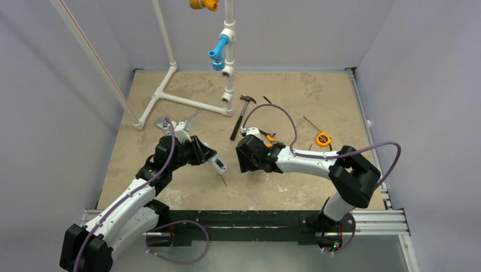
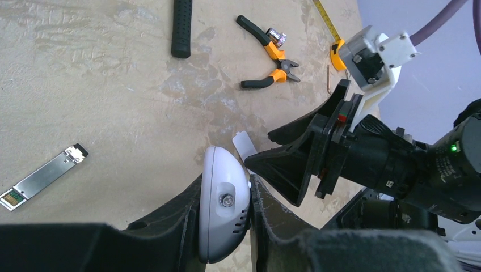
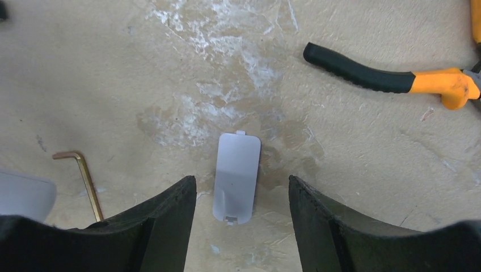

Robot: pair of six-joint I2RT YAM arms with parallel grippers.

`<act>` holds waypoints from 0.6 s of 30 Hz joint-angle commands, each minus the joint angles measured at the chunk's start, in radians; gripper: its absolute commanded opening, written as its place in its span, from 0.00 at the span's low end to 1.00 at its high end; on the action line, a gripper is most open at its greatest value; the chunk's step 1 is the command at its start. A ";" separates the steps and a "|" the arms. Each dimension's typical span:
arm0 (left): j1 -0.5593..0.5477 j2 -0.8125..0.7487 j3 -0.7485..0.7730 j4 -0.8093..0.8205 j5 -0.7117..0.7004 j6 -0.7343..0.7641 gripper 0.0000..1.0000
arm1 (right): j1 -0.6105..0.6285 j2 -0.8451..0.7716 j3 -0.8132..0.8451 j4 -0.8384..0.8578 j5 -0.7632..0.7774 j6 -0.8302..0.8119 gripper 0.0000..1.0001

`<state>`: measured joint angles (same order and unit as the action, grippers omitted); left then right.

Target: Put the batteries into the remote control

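Note:
My left gripper (image 2: 225,184) is shut on the remote control (image 2: 223,209), a slim white handset clamped by its sides with its rounded end toward the camera. In the top view the remote control (image 1: 217,164) sticks out of the left gripper (image 1: 205,154) well above the table. My right gripper (image 3: 241,181) stands open, low over the table. The small white battery-cover strip (image 3: 237,177) lies flat between its fingers, touching neither. In the top view the right gripper (image 1: 245,160) faces the remote from the right. The batteries are out of view.
A brass hex key (image 3: 85,178) lies left of the cover. Orange-handled pliers (image 2: 266,56), a hammer (image 1: 241,116) and a yellow tape measure (image 1: 323,139) lie farther back. A silver metal module (image 2: 42,177) rests to the left. A white pipe frame (image 1: 187,102) stands at the rear.

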<state>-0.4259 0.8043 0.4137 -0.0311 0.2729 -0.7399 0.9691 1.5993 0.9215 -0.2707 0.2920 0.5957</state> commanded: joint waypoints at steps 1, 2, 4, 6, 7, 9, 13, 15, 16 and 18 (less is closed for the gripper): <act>0.006 0.003 0.051 0.057 0.027 0.006 0.00 | 0.000 0.015 0.037 -0.020 -0.024 0.013 0.59; 0.006 0.007 0.052 0.058 0.031 0.003 0.00 | 0.002 0.024 0.042 -0.024 -0.027 0.010 0.59; 0.006 0.015 0.057 0.059 0.043 0.002 0.00 | 0.006 0.033 0.050 -0.038 -0.025 0.004 0.58; 0.006 0.017 0.063 0.056 0.047 0.003 0.00 | 0.011 0.040 0.053 -0.053 -0.021 -0.002 0.57; 0.006 0.016 0.063 0.054 0.046 0.004 0.00 | 0.012 0.044 0.052 -0.057 -0.024 -0.002 0.57; 0.006 0.017 0.064 0.052 0.046 0.002 0.00 | 0.016 0.049 0.053 -0.069 -0.026 -0.002 0.57; 0.006 0.016 0.054 0.057 0.047 -0.017 0.00 | 0.020 0.056 0.050 -0.077 -0.032 -0.002 0.55; 0.006 0.015 0.049 0.063 0.052 -0.026 0.00 | 0.023 0.058 0.052 -0.085 -0.033 -0.004 0.52; 0.006 0.014 0.049 0.063 0.052 -0.026 0.00 | 0.025 0.061 0.055 -0.089 -0.033 -0.006 0.51; 0.006 0.012 0.049 0.061 0.054 -0.027 0.00 | 0.030 0.069 0.061 -0.095 -0.034 -0.012 0.48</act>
<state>-0.4259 0.8238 0.4263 -0.0219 0.3073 -0.7490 0.9878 1.6497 0.9352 -0.3447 0.2668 0.5911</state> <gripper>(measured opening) 0.258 0.503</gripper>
